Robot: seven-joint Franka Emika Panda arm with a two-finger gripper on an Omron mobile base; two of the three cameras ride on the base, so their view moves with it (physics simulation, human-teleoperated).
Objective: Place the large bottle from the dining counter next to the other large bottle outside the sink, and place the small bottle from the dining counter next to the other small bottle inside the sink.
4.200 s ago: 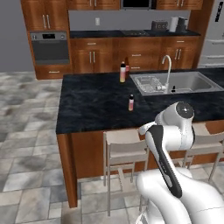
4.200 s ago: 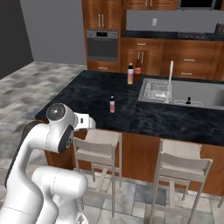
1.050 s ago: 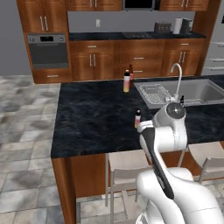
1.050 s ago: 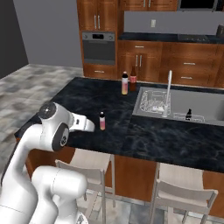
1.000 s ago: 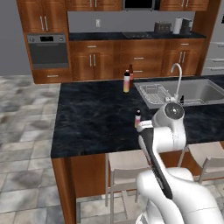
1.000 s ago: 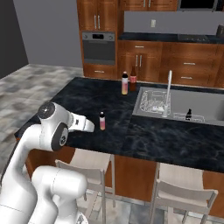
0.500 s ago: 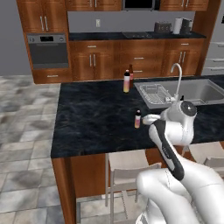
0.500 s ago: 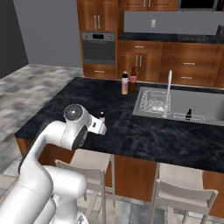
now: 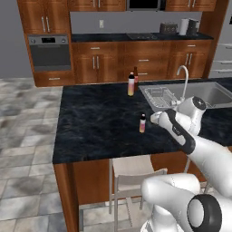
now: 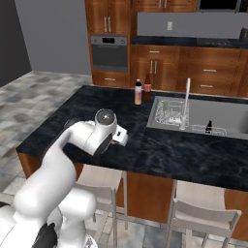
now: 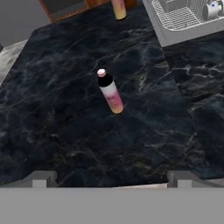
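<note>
The dining counter [image 9: 95, 122] carries everything here, its black marbled top running to the sink [image 9: 213, 93] at the far right. Beside the sink's far-left corner the other large bottle [image 9: 131, 84] and the large bottle [image 9: 135, 78], the dark brown one, stand close together, so that half of the task looks done. The other small bottle [image 10: 209, 127] stands inside the basin near the faucet [image 10: 185, 101].

The small bottle [image 11: 109, 91] stands upright and alone on open stone, well apart from the sink. The gripper [image 11: 109, 177] hangs above and short of it, jaws spread wide and holding nothing.

The main risk I see is tipping: the small bottle is narrow, and an off-centre descent would let one fingertip knock it over and send it rolling. A grip too near the cap could let it swing or slip during the carry. Later, lowering it into the basin could knock the wire dish rack [image 9: 161, 96] or topple the tiny black bottle.
</note>
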